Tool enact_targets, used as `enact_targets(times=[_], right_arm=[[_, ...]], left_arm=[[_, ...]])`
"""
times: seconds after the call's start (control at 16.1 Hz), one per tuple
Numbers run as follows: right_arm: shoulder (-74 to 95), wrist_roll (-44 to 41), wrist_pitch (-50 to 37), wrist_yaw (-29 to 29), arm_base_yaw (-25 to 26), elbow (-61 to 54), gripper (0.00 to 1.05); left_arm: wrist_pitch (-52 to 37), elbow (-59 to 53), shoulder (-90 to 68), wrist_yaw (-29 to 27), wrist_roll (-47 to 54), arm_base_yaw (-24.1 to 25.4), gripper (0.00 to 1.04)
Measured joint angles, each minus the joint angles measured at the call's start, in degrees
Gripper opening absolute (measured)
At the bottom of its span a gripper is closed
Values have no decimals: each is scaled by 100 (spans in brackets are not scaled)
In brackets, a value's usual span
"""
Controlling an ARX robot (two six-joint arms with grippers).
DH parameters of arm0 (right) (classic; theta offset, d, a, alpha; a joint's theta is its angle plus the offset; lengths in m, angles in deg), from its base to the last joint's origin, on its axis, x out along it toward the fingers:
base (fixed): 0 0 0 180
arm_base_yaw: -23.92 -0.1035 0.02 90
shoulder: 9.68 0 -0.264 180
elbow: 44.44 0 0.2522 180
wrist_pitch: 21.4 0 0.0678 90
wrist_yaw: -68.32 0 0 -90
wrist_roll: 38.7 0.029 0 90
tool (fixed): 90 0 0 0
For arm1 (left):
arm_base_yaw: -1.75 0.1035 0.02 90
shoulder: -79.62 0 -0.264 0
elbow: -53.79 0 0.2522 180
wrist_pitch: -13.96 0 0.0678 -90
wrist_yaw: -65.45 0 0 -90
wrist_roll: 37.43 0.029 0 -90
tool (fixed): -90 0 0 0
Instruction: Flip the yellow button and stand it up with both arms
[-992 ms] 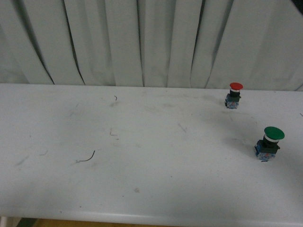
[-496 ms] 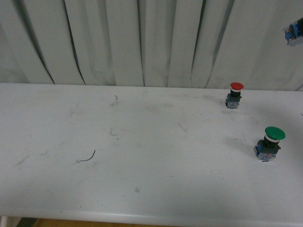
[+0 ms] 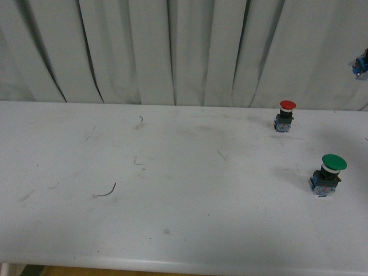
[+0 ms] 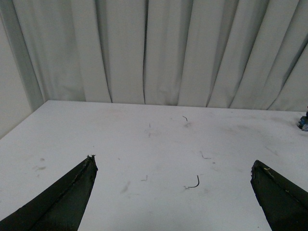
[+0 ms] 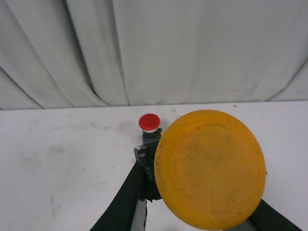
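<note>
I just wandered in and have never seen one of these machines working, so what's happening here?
The right gripper is shut on the yellow button, holding it up off the white table with its cap facing the wrist camera. The left gripper is open and empty above the table. A red button and a green button stand upright on the table's right side, untouched.

You have a scuffed white table [image 3: 184,236] carrying a red-capped button [image 3: 286,115] at upper right, a green-capped button [image 3: 328,175] at right, and a dark wire scrap [image 3: 107,191] at lower left.
</note>
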Motion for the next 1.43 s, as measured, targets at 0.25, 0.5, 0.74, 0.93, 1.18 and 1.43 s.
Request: enact_targets(times=[0.25,0.5,0.74,0.93,1.18,1.43], right_arm=[[581,-503,863,-334,50,621,33],[2293,-629,2597,-1436,-400,2706,33],[2732,-188,3152,-1576,-804,3198,33],[2951,197,3410,-1578,-938,3427,33],[3213,369,3497,-1646,-852,3589,33],[3362,387,3458,-1650,-737,3698,33]], left_arm=[[2,0,0,0,0,0,98],[2,0,0,0,-2,0,98],[2,0,0,0,0,0,98],[2,0,0,0,0,0,98],[0,0,0,0,0,0,98],[-2,0,0,0,0,0,98]])
